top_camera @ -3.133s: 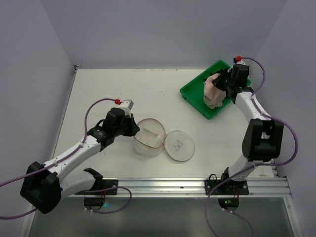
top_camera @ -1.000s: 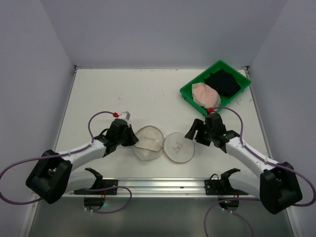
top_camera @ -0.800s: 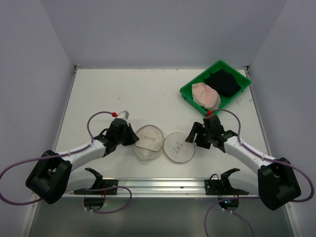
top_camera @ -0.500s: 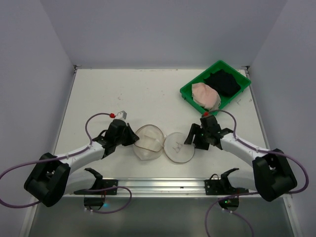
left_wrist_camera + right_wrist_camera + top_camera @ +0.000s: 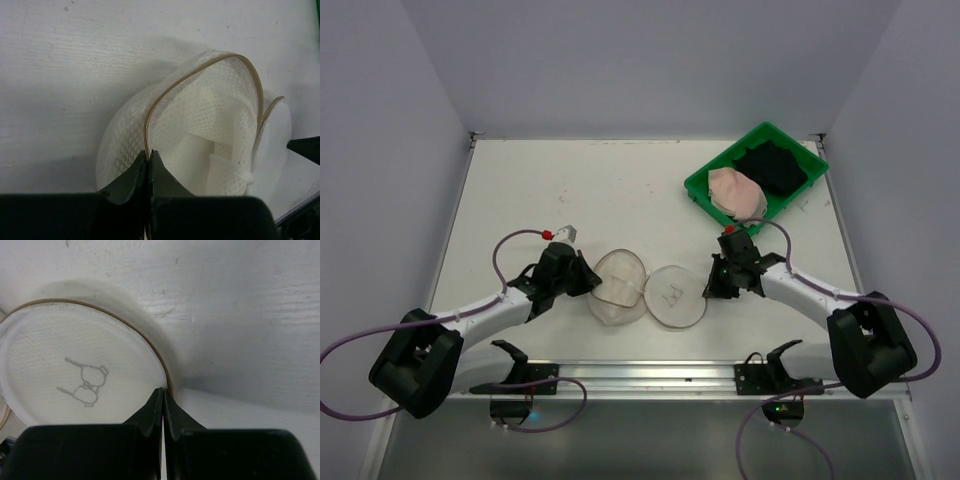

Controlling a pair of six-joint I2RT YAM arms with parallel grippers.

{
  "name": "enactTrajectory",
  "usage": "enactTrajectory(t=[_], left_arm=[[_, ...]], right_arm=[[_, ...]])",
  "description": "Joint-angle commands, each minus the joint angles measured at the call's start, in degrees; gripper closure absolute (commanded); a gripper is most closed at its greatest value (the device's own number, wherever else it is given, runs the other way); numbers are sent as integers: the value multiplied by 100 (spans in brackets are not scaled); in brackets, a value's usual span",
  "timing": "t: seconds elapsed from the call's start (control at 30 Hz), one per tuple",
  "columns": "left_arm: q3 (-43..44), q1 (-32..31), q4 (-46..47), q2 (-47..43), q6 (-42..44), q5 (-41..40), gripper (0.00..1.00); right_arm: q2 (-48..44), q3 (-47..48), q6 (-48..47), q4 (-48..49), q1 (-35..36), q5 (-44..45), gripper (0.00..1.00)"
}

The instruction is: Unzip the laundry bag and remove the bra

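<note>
Near the front edge of the white table [image 5: 570, 190], the laundry bag [image 5: 618, 288] lay unzipped and spread into two joined parts. The mesh body sat on the left with its tan-edged mouth gaping. The round white face with the small bra drawing [image 5: 84, 384] lay flat just to its right, touching it.

The left gripper [image 5: 591, 285] reached in low from the left. In the left wrist view its dark fingers [image 5: 131, 176] were clamped together on the tan rim of the mesh body, the rim rising out from between the tips. Only white mesh folds showed inside the bag there.

The right gripper [image 5: 709, 289] came in from the right. Its fingers [image 5: 150, 412] were pressed tight at the right edge of the round face, where the tan rim ran in between the tips.

Well apart, at the far right corner, stood the green tray [image 5: 698, 190]. In it the bra [image 5: 735, 190], a pale pink padded bundle, lay beside a black garment [image 5: 775, 168].
</note>
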Motion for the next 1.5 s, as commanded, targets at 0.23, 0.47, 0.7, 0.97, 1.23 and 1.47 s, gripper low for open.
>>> enactTrajectory(t=[0.23,0.47,0.7,0.97,1.23,1.47], left_arm=[[26,27,479,212,123,41,100],[44,18,541,125,96,94,100],[61,27,269,-42,123,-142,100],[-18,44,23,-227,-27,-626,100],[-61,44,-39,-288,-18,-706,100],[-97,53,-30,-341,8,-714,100]], right_arm=[[-1555,1361,-452,-1531,50,1287,100],[-1715,2187,-567,-1533,471,805,100],[-1345,1566,-234,-1480,613,865,76],[-740,686,110,-1147,604,998,48],[192,553,268,-637,648,848,48],[974,1062,409,-917,1034,1243,49]])
